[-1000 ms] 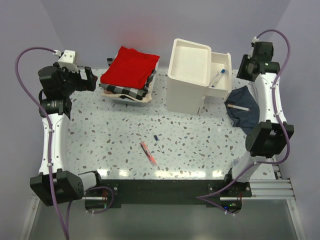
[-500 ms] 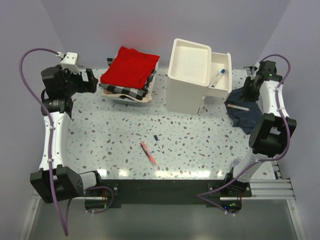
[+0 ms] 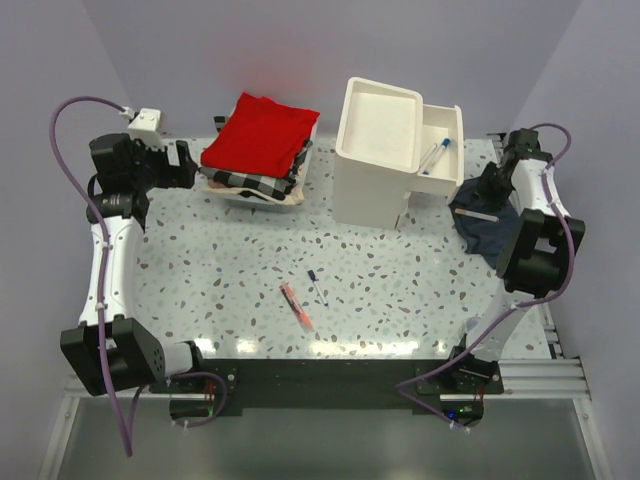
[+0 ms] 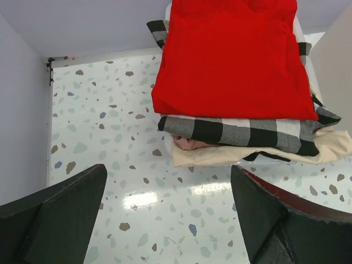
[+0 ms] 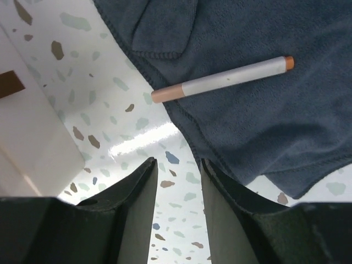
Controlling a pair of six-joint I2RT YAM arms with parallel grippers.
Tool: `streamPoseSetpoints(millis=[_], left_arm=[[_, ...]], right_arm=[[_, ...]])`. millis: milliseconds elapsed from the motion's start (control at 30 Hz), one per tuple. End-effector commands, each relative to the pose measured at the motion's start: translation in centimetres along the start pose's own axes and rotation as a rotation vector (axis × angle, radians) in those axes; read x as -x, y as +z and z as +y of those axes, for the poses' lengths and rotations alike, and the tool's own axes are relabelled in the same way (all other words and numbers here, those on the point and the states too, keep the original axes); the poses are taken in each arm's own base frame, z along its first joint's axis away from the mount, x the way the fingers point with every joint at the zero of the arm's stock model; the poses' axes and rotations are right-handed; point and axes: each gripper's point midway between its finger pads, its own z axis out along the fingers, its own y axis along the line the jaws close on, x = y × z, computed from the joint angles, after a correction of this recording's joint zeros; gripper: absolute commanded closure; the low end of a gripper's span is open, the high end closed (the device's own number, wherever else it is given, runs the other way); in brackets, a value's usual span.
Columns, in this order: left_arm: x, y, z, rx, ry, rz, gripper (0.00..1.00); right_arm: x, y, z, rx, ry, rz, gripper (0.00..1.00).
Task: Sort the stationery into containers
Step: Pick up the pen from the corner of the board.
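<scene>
Just ahead of right gripper (image 5: 179,162), slightly apart and empty, pink-capped pen (image 5: 220,80) lies crosswise, cap toward open drawer (image 3: 447,120). That drawer holds blue-capped pen (image 3: 433,157). Meanwhile left gripper (image 4: 168,170) wide apart.

Top cam overhead; wrist cams close, down: L cloths (image 4: 231,55), R pen (image 5: 220,81).

No legible text, label, brand, number or sign in any view; the thin white pen with pink cap (image 5: 220,81), the tall white plastic drawer unit (image 3: 366,196) and the orange-red marker (image 3: 297,306) bear no readable marking.
</scene>
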Motion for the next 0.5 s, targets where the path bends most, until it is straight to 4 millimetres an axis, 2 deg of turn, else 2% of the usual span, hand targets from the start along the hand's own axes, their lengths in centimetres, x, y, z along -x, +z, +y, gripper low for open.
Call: streamPoseSetpoints(millis=[0,133,200,233,367,467], left_arm=[[0.5,0.4,1.0,0.021,0.030,-0.003,0.00],[0.1,1.1,1.4,0.025,0.039,0.022,0.00],[0.3,1.3,1.6,0.027,0.046,0.026,0.00],[0.0,1.6,1.7,0.027,0.051,0.040,0.00],[0.0,2.2,2.1,0.030,0.061,0.055,0.00],[0.2,2.6,2.2,0.028,0.063,0.060,0.00]], right_arm=[[2.9,0.6,1.4,0.023,0.032,-0.054,0.60],[4.1,1.9,1.6,0.020,0.045,-0.069,0.58],[3.9,1.8,1.9,0.030,0.067,-0.061,0.57],[3.3,1.9,1.9,0.032,0.075,-0.039,0.57],[0.7,2.5,0.6,-0.035,0.135,0.026,0.44],[-0.4,3.2,0.5,-0.063,0.163,0.056,0.42]])
